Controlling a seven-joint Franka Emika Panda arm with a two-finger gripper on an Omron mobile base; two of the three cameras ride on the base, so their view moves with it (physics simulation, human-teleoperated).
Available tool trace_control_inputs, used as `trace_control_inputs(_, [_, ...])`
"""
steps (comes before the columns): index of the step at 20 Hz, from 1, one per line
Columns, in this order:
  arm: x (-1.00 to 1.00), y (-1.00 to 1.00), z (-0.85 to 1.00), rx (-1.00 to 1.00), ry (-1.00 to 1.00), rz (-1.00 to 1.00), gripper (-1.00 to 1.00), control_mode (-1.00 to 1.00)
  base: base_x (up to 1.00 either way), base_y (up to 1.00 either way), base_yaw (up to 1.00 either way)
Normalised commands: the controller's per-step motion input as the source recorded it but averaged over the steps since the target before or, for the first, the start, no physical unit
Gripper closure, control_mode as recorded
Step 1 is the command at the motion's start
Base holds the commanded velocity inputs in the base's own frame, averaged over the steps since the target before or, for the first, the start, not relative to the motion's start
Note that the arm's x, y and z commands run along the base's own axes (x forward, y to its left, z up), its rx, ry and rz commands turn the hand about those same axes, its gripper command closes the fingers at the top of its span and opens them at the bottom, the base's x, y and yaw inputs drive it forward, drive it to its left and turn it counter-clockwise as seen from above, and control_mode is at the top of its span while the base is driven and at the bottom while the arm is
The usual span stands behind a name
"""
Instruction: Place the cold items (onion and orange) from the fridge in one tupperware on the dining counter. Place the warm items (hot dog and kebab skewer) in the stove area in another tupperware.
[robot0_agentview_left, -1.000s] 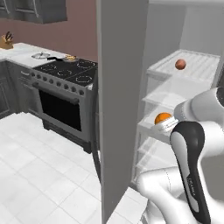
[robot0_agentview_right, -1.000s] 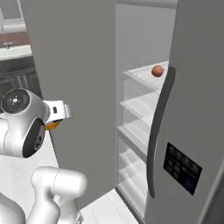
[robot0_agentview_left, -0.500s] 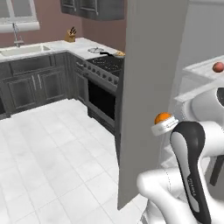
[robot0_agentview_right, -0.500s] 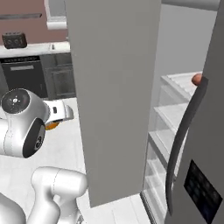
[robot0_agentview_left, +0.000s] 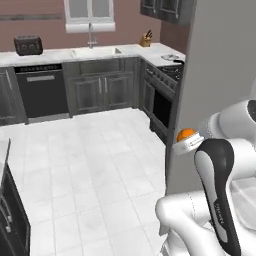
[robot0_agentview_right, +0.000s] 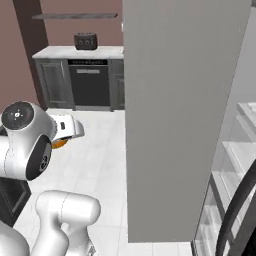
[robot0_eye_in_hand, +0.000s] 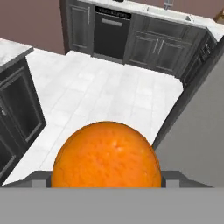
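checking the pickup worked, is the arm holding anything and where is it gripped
Yes, the orange sits between the fingers, gripped across its sides, one finger on each side.

White rounded arm (robot0_agentview_left: 220, 145), dark joint covers, small lettering, prob. logo.

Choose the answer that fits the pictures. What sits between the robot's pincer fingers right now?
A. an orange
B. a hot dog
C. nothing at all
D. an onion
A. In the hand view a round orange with a dimpled peel sits right in the pincer, and the left base view shows the same orange fruit at the end of the arm beside the open fridge door.
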Motion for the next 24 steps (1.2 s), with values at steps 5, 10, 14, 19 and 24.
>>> trace_control_inputs(5, [0.00,0.00,0.00,0.00,0.00,0.00,1.00,1.00,-0.01,-0.13,0.50])
trace_control_inputs(10, [0.00,0.00,0.00,0.00,0.00,0.00,1.00,1.00,0.00,-0.03,0.48])
trace_control_inputs(14, [0.00,0.00,0.00,0.00,0.00,0.00,1.00,1.00,0.00,0.00,0.46])
trace_control_inputs(19, [0.00,0.00,0.00,0.00,0.00,0.00,1.00,1.00,-0.03,0.00,0.45])
trace_control_inputs(24, [0.00,0.00,0.00,0.00,0.00,0.00,1.00,1.00,0.00,-0.01,0.43])
